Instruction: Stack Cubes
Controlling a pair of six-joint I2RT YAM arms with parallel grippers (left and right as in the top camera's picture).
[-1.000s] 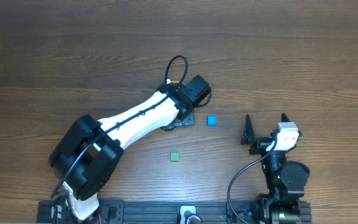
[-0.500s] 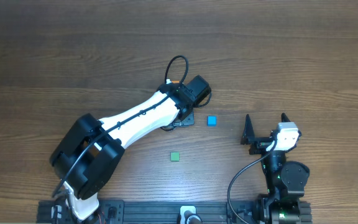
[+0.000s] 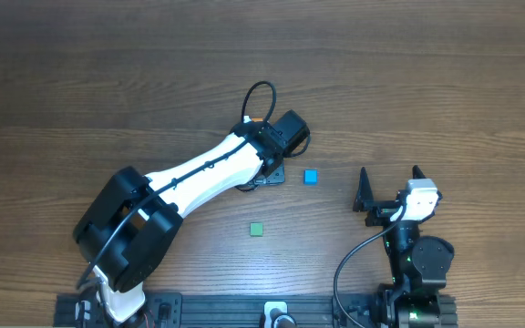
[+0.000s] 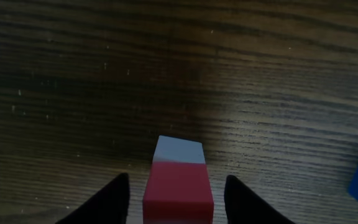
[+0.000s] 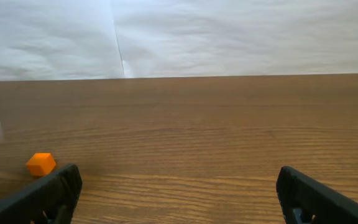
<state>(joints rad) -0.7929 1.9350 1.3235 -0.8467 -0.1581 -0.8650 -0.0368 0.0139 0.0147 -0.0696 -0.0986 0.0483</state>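
Top view: a blue cube (image 3: 311, 176) sits right of centre on the wooden desk (image 3: 108, 73), a green cube (image 3: 256, 230) at lower centre; the right jaws gape wide, empty. Left wrist view: the left jaws, part open, straddle a red cube (image 4: 178, 196) at bottom centre without touching it. Right wrist view: an orange cube (image 5: 40, 163), lower left.

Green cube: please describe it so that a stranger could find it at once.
On the table, look between the white left arm and the right arm. The green cube lies alone there, nearer the arm bases than the blue cube; no other cube is green.

Red cube (image 4: 178, 190) stacked on a white cube; blue cube (image 3: 311, 176) nearby; green cube (image 3: 256, 230) farther off
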